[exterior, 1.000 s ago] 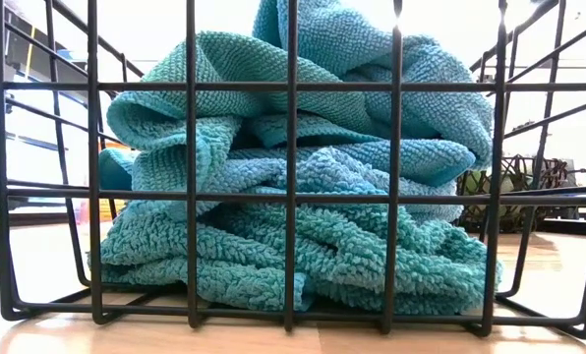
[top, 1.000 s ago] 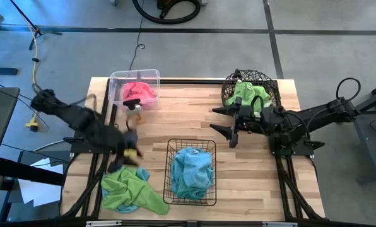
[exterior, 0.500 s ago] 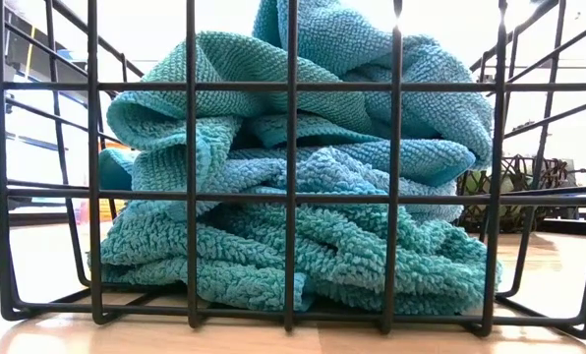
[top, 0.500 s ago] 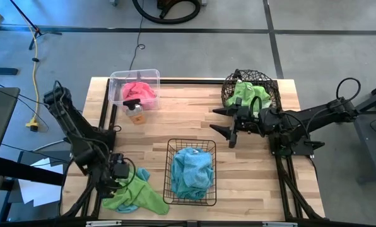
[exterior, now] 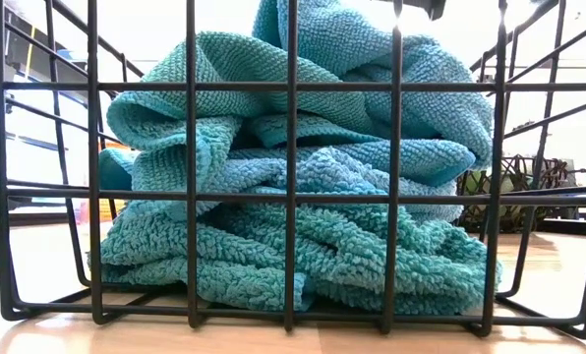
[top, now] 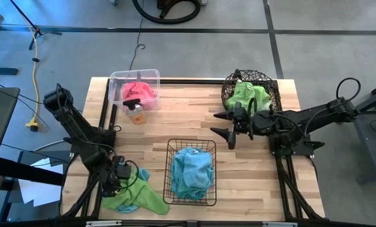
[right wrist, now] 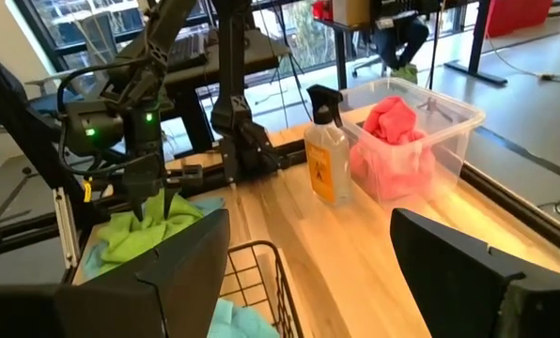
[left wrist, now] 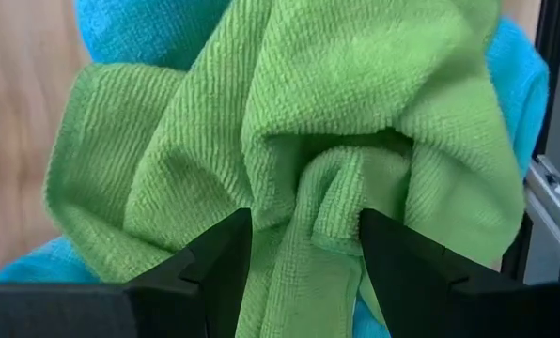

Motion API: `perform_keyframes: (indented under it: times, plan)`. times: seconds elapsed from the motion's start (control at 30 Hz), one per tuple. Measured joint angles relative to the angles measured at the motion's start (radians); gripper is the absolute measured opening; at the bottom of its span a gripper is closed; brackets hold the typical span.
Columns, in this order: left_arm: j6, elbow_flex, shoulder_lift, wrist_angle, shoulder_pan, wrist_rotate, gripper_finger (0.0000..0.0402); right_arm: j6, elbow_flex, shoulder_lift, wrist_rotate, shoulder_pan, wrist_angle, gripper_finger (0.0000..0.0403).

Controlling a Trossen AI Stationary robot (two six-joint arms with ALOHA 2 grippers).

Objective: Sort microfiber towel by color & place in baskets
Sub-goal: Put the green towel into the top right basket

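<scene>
Lowered left gripper (left wrist: 303,246), jaws half open, straddles green towel (left wrist: 289,122); right gripper (top: 229,129) wide.

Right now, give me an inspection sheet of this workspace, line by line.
Surface: wooden table, bare in the middle.
Job's things: pink towel in clear tub; green towel in round wire basket; blue towels in black grid basket; loose green towel over a blue one at the near left corner.
Clutter: spray bottle beside the tub.
Grippers: left gripper open, straddling a fold of the loose green towel; right gripper open, above the table, empty.
Cables: yellow cable on the floor.
Surroundings: grey floor.
</scene>
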Motion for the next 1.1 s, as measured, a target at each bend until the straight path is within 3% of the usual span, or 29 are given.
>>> perform_keyframes:
  times: [0.4, 0.53, 0.7, 0.87, 1.1]
  plan:
    - [0.0, -0.077, 0.0, 0.111, 0.0, -0.028, 0.0183, 0.016, 0.0, 0.0, -0.001, 0.0, -0.012, 0.0291]
    - [-0.02, -0.079, -0.001, 0.149, 0.001, -0.073, 0.0136, 0.015, 0.0, 0.0, -0.001, 0.0, -0.012, 0.0291]
    - [-0.083, -0.079, -0.005, 0.202, 0.001, -0.046, 0.0017, 0.014, 0.0, 0.0, -0.001, 0.0, -0.012, 0.0291]
    - [-0.131, -0.026, -0.068, 0.143, 0.001, -0.017, 0.0004, 0.014, 0.0, 0.0, -0.001, 0.0, -0.012, 0.0291]
    - [-0.14, 0.168, -0.242, -0.04, 0.001, 0.008, 0.0002, 0.014, 0.0, 0.0, -0.001, 0.0, -0.012, 0.0291]
